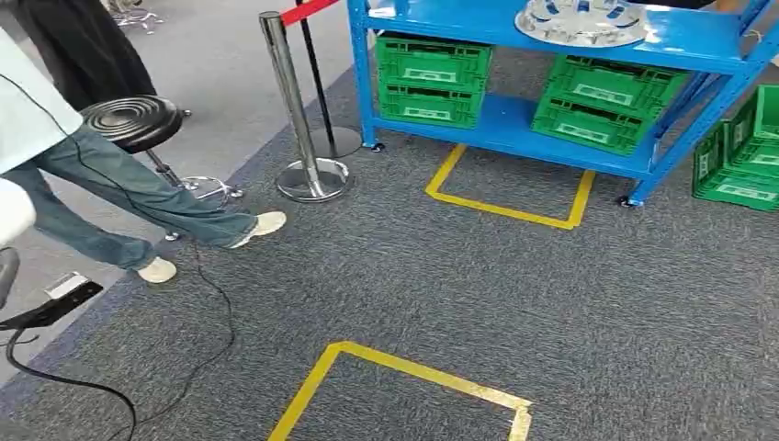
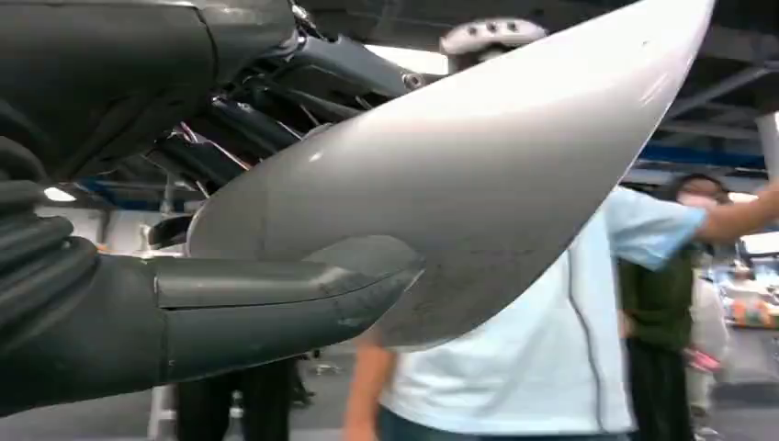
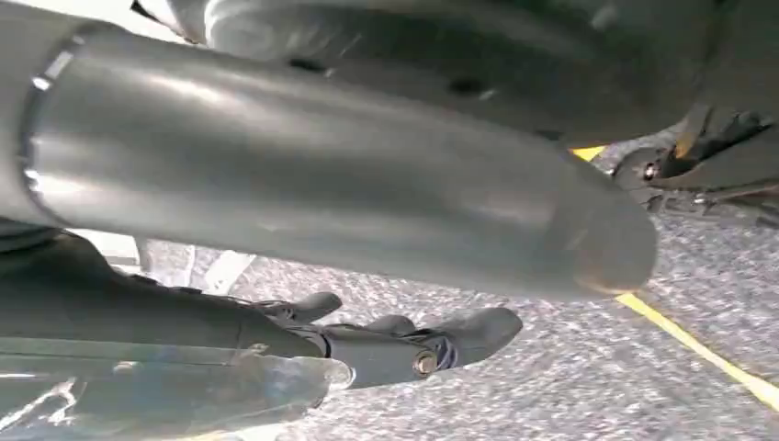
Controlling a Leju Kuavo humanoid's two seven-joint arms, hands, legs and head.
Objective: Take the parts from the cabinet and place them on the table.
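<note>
My left hand [image 2: 184, 312] grips a large curved silver part [image 2: 478, 165], thumb [image 2: 276, 294] under its rim and dark fingers [image 2: 303, 64] over its back. My right hand's smooth grey thumb [image 3: 321, 175] lies close across the right wrist view. My right hand [image 3: 276, 340] has its dark fingers [image 3: 441, 335] stretched out beside that thumb with carpet showing between them; I cannot tell whether it holds anything. Ahead, a blue cabinet [image 1: 510, 124] carries a round silver wheel cover [image 1: 581, 20] on its upper shelf.
Green crates [image 1: 432, 78] [image 1: 602, 101] fill the cabinet's lower shelves, and more [image 1: 739, 152] stand to its right. A chrome stanchion [image 1: 299, 110], a black stool [image 1: 133, 121] and a person's legs [image 1: 119, 193] stand at the left. Yellow tape squares [image 1: 395, 372] [image 1: 510, 209] mark the carpet; a cable [image 1: 216, 303] trails across it.
</note>
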